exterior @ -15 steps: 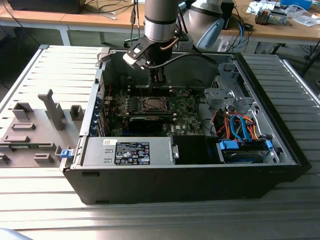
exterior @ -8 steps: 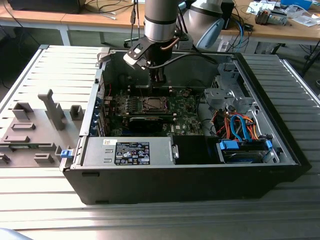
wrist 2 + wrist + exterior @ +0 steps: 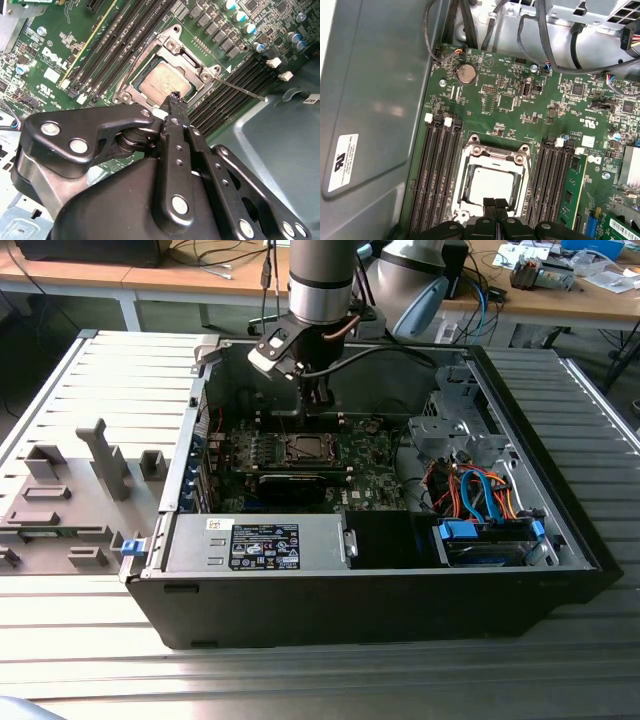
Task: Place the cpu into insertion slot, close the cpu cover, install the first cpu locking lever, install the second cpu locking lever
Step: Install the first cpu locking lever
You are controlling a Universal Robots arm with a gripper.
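Second wrist view: the cpu [image 3: 161, 82] is a small flat square with a dull silvery-grey top. It is seated in the insertion slot [image 3: 145, 69] on the green board [image 3: 55, 55]. The cpu cover [image 3: 172, 44], a thin silvery frame, lies flat over it, and the chip's top shows through its square window. 1 thin metal lever [image 3: 242, 89] juts out from a corner of the socket, across the black memory slots [image 3: 225, 107].

My own black linkage hides the side of the socket nearest me, so the frame's near edge is cut off there. In the first wrist view my hand [image 3: 495, 202] likewise covers the near rim of chip and cover. In the exterior view the socket sits deep in the open computer case [image 3: 350, 610] on the slatted worktop [image 3: 100, 680], and the chip shows there as a small dark grey square.

My hand [image 3: 175, 97] is clenched, its 2 fingers pressed together with nothing between them. The cpu lies just beyond my fingertips, with their joined tip over the chip's near edge. I cannot tell whether the tip touches the metal. In the exterior view my hand [image 3: 318, 410] stands inside the case, close over the socket.
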